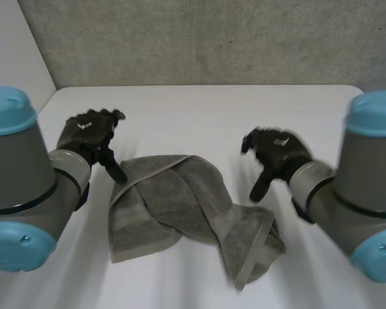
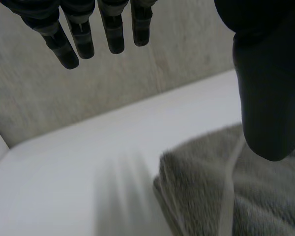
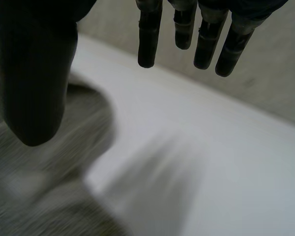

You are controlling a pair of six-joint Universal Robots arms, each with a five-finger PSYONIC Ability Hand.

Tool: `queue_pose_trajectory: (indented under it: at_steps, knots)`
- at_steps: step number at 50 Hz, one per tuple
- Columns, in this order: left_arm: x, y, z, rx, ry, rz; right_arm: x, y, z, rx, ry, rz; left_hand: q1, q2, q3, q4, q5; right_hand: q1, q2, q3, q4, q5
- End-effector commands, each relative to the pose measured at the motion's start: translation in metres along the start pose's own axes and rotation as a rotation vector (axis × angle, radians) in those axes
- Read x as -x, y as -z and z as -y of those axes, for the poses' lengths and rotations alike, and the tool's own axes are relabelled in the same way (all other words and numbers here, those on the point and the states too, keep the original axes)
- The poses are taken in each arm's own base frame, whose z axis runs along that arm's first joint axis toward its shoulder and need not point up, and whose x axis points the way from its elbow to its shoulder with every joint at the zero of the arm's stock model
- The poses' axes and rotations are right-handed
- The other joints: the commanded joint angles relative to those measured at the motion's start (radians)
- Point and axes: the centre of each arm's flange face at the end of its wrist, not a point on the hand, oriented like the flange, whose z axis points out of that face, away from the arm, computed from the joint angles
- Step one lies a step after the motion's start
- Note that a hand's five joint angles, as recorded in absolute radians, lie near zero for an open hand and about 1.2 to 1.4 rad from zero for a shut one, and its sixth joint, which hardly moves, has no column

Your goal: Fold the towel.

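The white worktop (image 1: pixel 212 116) carries one grey towel (image 1: pixel 180 206), which lies crumpled and partly folded over itself near the middle, a paler band running along its edges.

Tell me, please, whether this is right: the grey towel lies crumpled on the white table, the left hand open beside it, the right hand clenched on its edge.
Not quite: the right hand is open, fingers straight, holding nothing, as the right wrist view shows. The grey towel lies crumpled on the white table, the left hand open beside it.
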Motion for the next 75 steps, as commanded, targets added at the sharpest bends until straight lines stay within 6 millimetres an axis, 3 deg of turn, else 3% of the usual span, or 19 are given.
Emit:
queue_pose_trajectory:
  at_steps: [1, 7, 10, 14, 18, 23, 26, 28, 29, 33, 37, 42, 49, 53, 55, 59, 61, 66, 75]
  knots:
    - [-0.004, -0.019, -0.035, 0.135, -0.027, -0.002, 0.025, -0.004, -0.034, 0.122, 0.026, 0.076, 0.001, -0.003, 0.001, 0.0, -0.189, 0.041, 0.036, 0.042, 0.027, 0.037]
    - [-0.005, -0.027, -0.056, 0.197, -0.038, -0.004, 0.031, 0.0, -0.052, 0.176, 0.049, 0.1, 0.065, 0.061, 0.065, 0.064, -0.124, 0.082, 0.077, 0.083, 0.068, 0.078]
    - [-0.006, -0.029, -0.061, 0.21, -0.041, -0.004, 0.032, -0.001, -0.061, 0.201, 0.077, 0.104, 0.288, 0.284, 0.288, 0.287, 0.099, 0.235, 0.23, 0.236, 0.22, 0.231]
    - [-0.006, -0.03, -0.06, 0.204, -0.04, -0.004, 0.031, -0.006, -0.061, 0.185, 0.107, 0.099, 0.897, 0.893, 0.897, 0.896, 0.708, 0.829, 0.824, 0.83, 0.815, 0.825]
    - [-0.006, -0.032, -0.053, 0.185, -0.042, -0.006, 0.027, -0.01, -0.051, 0.129, 0.107, 0.082, 1.084, 1.08, 1.084, 1.083, 0.894, 1.158, 1.153, 1.16, 1.144, 1.154]
    - [-0.009, -0.039, -0.027, 0.115, -0.07, -0.017, 0.025, -0.018, -0.024, 0.026, 0.11, 0.067, 1.157, 1.153, 1.157, 1.156, 0.967, 1.158, 1.153, 1.16, 1.144, 1.154]
    - [-0.009, -0.045, 0.008, 0.012, -0.099, -0.012, 0.023, -0.024, 0.003, -0.063, 0.125, 0.055, 1.157, 1.153, 1.157, 1.156, 0.967, 1.158, 1.153, 1.16, 1.144, 1.154]
    - [-0.009, -0.049, 0.051, -0.113, -0.104, -0.002, 0.021, -0.023, 0.036, -0.177, 0.169, 0.046, 1.157, 1.153, 1.157, 1.156, 0.967, 1.158, 1.153, 1.16, 1.144, 1.154]
    - [-0.009, -0.049, 0.051, -0.113, -0.104, -0.002, 0.021, -0.023, 0.037, -0.178, 0.17, 0.046, 1.157, 1.153, 1.157, 1.156, 0.967, 1.158, 1.153, 1.16, 1.144, 1.154]
    - [-0.011, -0.03, 0.101, -0.211, -0.094, -0.016, 0.024, -0.003, 0.081, -0.367, 0.307, 0.055, 1.157, 1.153, 1.157, 1.156, 0.967, 1.158, 1.153, 1.16, 1.144, 1.154]
    - [-0.015, -0.011, 0.11, -0.198, -0.104, -0.066, 0.033, 0.017, 0.085, -0.418, 0.463, 0.122, 1.157, 1.153, 1.157, 1.156, 0.967, 1.158, 1.153, 1.16, 1.144, 1.154]
    - [-0.02, 0.014, 0.086, -0.11, -0.13, -0.168, 0.046, 0.041, 0.064, -0.452, 0.776, 0.227, 1.157, 1.153, 1.157, 1.156, 0.967, 1.158, 1.153, 1.16, 1.144, 1.154]
    - [-0.018, 0.027, -0.004, 0.094, -0.275, -0.279, 0.052, 0.054, -0.015, -0.39, 1.235, 0.344, 1.157, 1.153, 1.157, 1.156, 0.967, 1.158, 1.153, 1.16, 1.144, 1.154]
    - [-0.012, 0.032, -0.04, 0.151, -0.406, -0.283, 0.048, 0.047, -0.032, -0.378, 1.315, 0.335, 1.157, 1.153, 1.157, 1.156, 0.967, 0.687, 0.682, 0.688, 0.673, 0.683]
    - [-0.011, 0.034, -0.046, 0.155, -0.432, -0.284, 0.037, 0.036, -0.023, -0.394, 1.257, 0.253, 1.157, 1.153, 1.157, 1.156, 0.967, 0.009, 0.004, 0.01, -0.006, 0.005]
    - [-0.01, 0.037, -0.046, 0.138, -0.455, -0.281, 0.027, 0.027, 0.002, -0.401, 1.042, 0.153, 1.157, 1.153, 1.157, 1.156, 0.967, -0.063, -0.068, -0.062, -0.078, -0.067]
    - [-0.01, 0.037, -0.044, 0.124, -0.456, -0.278, 0.01, 0.019, 0.031, -0.38, 0.714, 0.041, 1.157, 1.153, 1.157, 1.156, 0.967, -0.063, -0.068, -0.062, -0.078, -0.067]
    - [-0.011, 0.038, -0.044, 0.117, -0.455, -0.279, -0.012, 0.015, 0.053, -0.345, 0.269, -0.055, 1.157, 1.153, 1.157, 1.156, 0.967, -0.063, -0.068, -0.062, -0.078, -0.067]
    - [-0.011, 0.041, -0.049, 0.136, -0.455, -0.282, -0.026, -0.021, 0.009, 0.033, 0.127, -0.032, 1.157, 1.153, 1.157, 1.156, 0.967, 0.046, 0.041, 0.048, 0.032, 0.042]
